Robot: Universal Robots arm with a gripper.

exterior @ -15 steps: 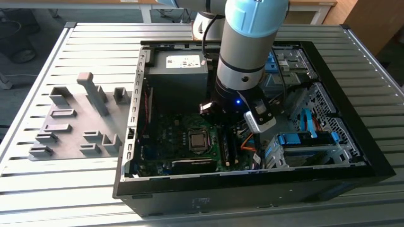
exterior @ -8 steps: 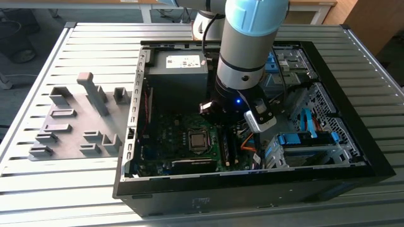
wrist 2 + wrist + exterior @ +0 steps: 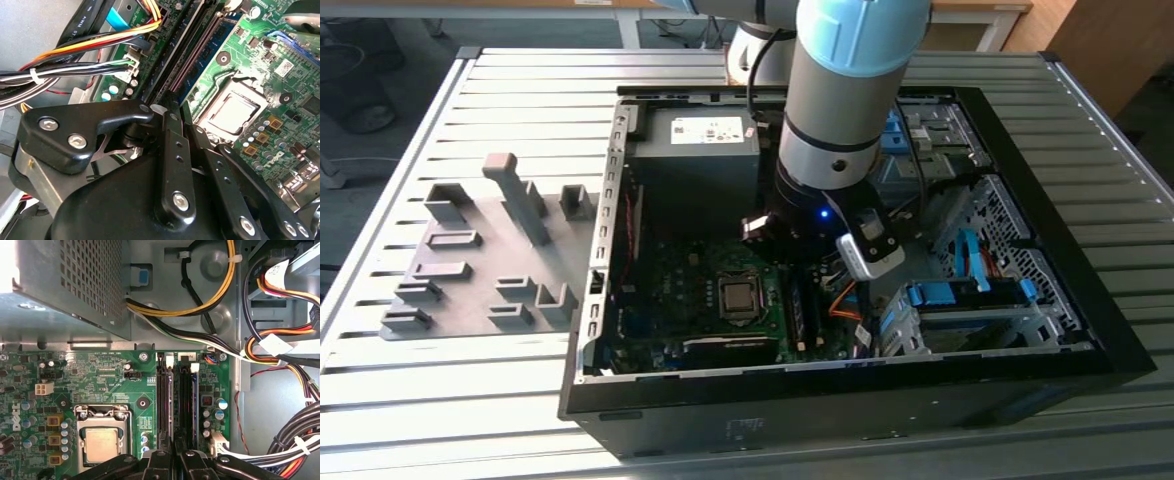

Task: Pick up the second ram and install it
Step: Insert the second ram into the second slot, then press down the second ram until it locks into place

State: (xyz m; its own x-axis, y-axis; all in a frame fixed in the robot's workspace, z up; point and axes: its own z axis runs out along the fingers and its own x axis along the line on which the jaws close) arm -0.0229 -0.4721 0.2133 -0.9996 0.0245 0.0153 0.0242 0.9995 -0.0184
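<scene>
Black metal gripper (image 3: 179, 114) links fill the foreground in both wrist views, with the jaws drawn together to a narrow slit. Clamped in that slit, as far as can be judged, is the second ram (image 3: 175, 405), a thin dark circuit-board strip. It stands on edge and runs away from the fingertips between two long black slot rails (image 3: 186, 400) of the green motherboard (image 3: 100, 380). How deep it sits in its slot cannot be told. The square silver processor socket (image 3: 102, 445) lies just beside the rails. A bundle of yellow, orange, black and white cables (image 3: 75, 70) passes on the other side. In the exterior view, the grey-and-blue robot arm (image 3: 854, 100) reaches down into the open black PC case (image 3: 854, 400). The case rests on a slatted grey table (image 3: 454, 400). Grey plastic holder blocks (image 3: 480, 270) stand apart towards the exterior view's left.
</scene>
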